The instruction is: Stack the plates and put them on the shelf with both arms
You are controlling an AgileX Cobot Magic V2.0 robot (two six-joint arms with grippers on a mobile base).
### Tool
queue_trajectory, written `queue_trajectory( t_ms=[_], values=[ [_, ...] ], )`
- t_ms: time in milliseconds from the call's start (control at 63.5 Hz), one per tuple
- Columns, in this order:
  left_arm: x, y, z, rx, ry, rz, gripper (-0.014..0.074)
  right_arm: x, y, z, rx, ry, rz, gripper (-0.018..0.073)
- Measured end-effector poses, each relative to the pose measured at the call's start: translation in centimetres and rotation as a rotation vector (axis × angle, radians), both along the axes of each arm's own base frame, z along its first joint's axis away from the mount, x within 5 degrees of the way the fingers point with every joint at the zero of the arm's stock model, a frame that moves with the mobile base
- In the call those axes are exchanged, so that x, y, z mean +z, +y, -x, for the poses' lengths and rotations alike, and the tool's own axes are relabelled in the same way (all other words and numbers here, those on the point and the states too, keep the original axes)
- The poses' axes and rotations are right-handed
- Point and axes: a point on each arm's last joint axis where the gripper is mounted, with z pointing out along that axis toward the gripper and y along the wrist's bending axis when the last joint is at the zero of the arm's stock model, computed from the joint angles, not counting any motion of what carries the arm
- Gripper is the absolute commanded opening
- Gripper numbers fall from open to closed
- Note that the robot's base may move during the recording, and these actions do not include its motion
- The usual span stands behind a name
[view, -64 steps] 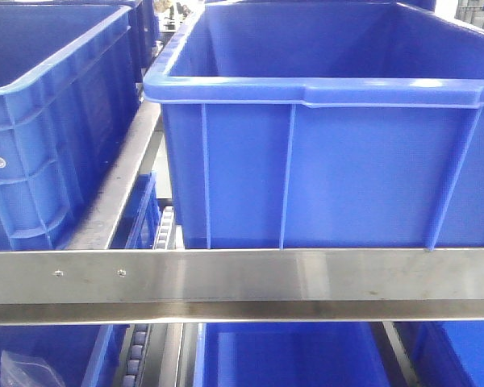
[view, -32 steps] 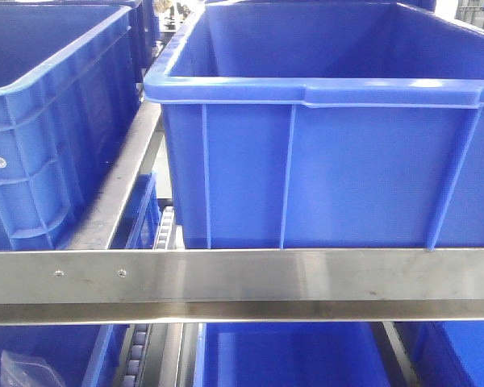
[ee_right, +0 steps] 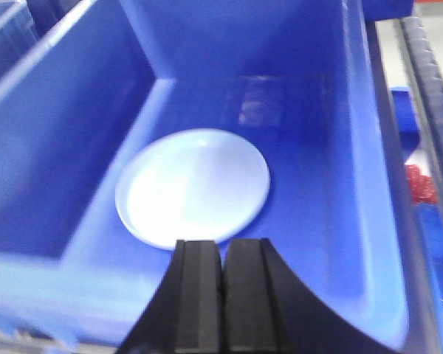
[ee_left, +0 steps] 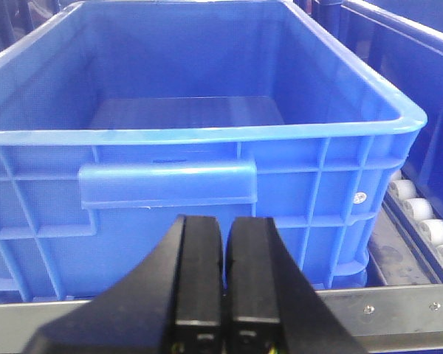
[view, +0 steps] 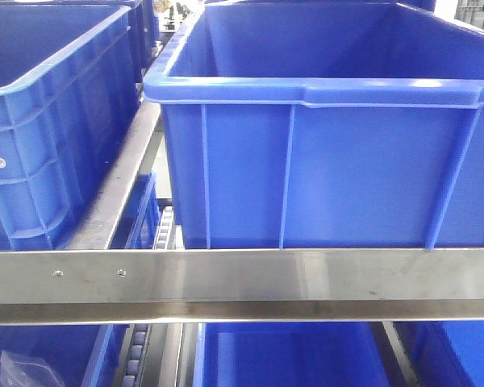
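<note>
Nothing is being seen to shift on the shelf point(view: 242, 276) since the earlier frames. A plate point(ee_right: 193, 186) is lying flat in a blue crate point(ee_right: 369, 221), seemingly near its left wall. The left tool point(ee_left: 223, 276) and right tool point(ee_right: 222, 287) are being held closed, empty.

Overall light: bright and even, from overhead; no hard shadows in any view.
Front view: sharp; white highlights streak the top rim of the large blue crate point(view: 323, 161), and below that crate the brushed steel rail point(view: 242, 278) carries a soft pale sheen with a darker band along its lower edge.
Left wrist view: crisp; the crate point(ee_left: 199, 140) has a glossy rim, dimmer toward its far inner wall; the left gripper point(ee_left: 223, 287) is a near-black silhouette.
Right wrist view: soft and smeared; the plate point(ee_right: 193, 186) is blown out to a pale glow, crate walls around it hazy, right gripper point(ee_right: 223, 295) dark.
</note>
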Motion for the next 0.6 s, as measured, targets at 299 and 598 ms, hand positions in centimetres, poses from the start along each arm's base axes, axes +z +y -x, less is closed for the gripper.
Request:
queue_trajectory(
  t_ms=[299,598],
  values=[
    [0.0,0.0,0.0,0.000,0.000,0.000,0.0102,-6.2,-1.6,4.6,-0.065,-0.031,0.001,0.0055],
    [0.0,0.0,0.0,0.000,0.000,0.000,0.0102,-9.5,-2.8,7.2,-0.168,-0.181,-0.015,0.0055]
  ],
)
